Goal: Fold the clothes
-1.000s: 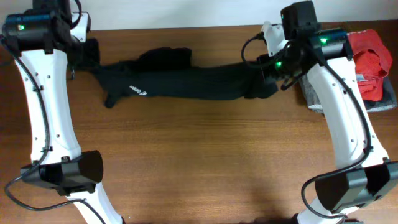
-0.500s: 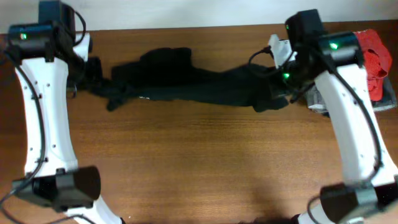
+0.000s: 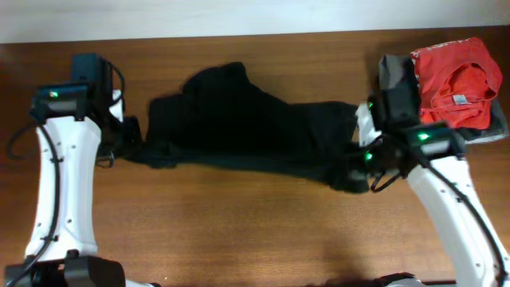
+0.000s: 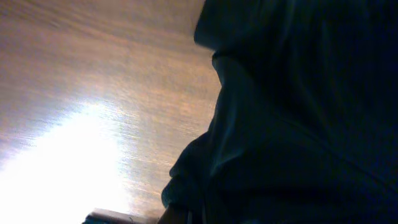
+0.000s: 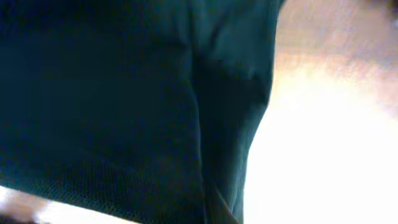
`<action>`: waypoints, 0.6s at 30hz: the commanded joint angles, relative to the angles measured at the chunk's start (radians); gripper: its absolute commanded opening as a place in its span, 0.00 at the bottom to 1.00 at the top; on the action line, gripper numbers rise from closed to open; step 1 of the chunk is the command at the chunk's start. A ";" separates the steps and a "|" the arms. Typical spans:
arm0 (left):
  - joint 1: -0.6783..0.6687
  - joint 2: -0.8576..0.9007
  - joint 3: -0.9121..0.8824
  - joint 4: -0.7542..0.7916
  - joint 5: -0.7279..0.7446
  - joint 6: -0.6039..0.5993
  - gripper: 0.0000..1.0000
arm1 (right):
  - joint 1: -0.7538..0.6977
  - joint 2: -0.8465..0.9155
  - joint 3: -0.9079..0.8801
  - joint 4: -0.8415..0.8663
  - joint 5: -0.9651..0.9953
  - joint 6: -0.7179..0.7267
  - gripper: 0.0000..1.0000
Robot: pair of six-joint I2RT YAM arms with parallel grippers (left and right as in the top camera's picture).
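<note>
Wooden table [image 3: 239,231] bears clothes [image 3: 239,127] held by left claw [image 3: 134,147] and right claw [image 3: 356,171].

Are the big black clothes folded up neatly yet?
Not neatly folded. The black garment lies stretched long and rumpled across the table, with uneven edges.

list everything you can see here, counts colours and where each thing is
black garment: 1, black, stretched across the table between the two claws
red shirt: 1, red with white neck label, far right corner, on the grey garment
grey garment: 1, grey, under the red shirt
table: 1, brown wood
left arm, right arm: 2, white, at either side
left claw: 1, dark, gripping the garment's left end
right claw: 1, dark, gripping its right end
</note>
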 commanded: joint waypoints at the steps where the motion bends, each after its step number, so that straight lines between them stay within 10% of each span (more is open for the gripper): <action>1: -0.019 -0.015 -0.099 0.035 -0.005 -0.016 0.01 | -0.013 -0.013 -0.066 0.023 -0.003 0.050 0.04; 18: -0.073 -0.023 -0.312 0.168 -0.042 -0.068 0.01 | -0.013 -0.013 -0.274 0.030 -0.089 0.130 0.04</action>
